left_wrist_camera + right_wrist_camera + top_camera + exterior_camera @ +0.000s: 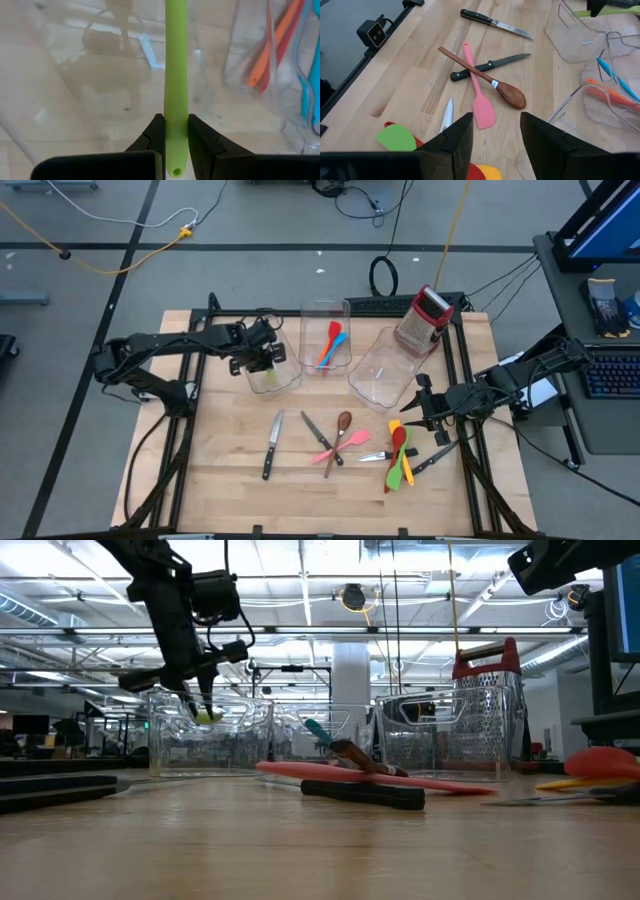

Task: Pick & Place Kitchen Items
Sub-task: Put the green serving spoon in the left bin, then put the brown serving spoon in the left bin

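Observation:
My left gripper point(262, 360) hangs over the left clear bin point(285, 380) at the table's far left and is shut on a green utensil point(177, 60). The middle bin point(312, 320) holds orange and blue utensils point(330, 345). On the near middle of the table lie black-handled knives point(272, 448), a brown spoon point(507, 92) and a pink spatula point(480, 105), the spoon crossing the spatula and one knife. My right gripper point(495, 145) waits open above the table's right side, near red, yellow and green utensils point(400, 455). My left gripper pinches the green utensil's handle point(176, 127) near its free end between its two fingers point(202, 137). The fingers come steeply from above, and the handle lies roughly level between them over the left bin.
A third clear bin point(382, 372) stands right of the middle one, with the red-topped metal grater point(424, 318) behind it at the far right. Black rails run along the table's left and right edges. Bare wood lies at the near left.

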`<action>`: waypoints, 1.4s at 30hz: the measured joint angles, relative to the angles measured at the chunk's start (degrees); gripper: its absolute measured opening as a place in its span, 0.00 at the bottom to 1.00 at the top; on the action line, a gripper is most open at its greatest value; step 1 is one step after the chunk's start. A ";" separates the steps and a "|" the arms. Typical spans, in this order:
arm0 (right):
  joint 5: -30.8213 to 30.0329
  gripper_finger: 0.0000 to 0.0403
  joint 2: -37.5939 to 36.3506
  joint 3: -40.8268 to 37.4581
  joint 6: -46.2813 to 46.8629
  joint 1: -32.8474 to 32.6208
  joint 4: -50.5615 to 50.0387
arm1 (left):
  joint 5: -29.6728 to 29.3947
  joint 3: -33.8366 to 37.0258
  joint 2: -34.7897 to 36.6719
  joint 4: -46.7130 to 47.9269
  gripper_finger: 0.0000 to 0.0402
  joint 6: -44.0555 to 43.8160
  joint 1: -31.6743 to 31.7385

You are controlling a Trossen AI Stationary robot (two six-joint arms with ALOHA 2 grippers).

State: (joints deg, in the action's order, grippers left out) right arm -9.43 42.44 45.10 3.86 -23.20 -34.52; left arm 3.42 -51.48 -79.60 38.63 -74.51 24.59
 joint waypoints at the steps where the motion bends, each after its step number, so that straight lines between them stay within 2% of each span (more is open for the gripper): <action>1: 0.00 0.39 0.00 0.00 -0.01 0.00 0.00 | 0.00 0.18 0.01 0.04 0.10 0.42 0.27; 22: -0.02 0.39 0.00 0.00 2.46 -0.01 0.02 | -0.41 0.91 -0.01 0.15 0.11 4.14 1.76; 31: -0.02 0.39 0.00 0.00 3.17 -0.01 0.02 | -0.37 0.91 -0.01 0.21 0.33 4.94 1.76; 38: 0.06 0.39 0.00 0.00 3.17 0.00 0.02 | -0.33 0.89 0.07 0.09 0.41 4.46 1.84; 42: 0.20 0.39 0.00 0.00 3.18 0.00 0.02 | 2.00 0.84 1.33 -2.18 0.43 6.06 2.44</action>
State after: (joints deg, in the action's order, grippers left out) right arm -9.23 42.44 45.10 7.04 -23.20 -34.50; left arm 5.42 -50.63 -78.27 36.45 -68.44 27.02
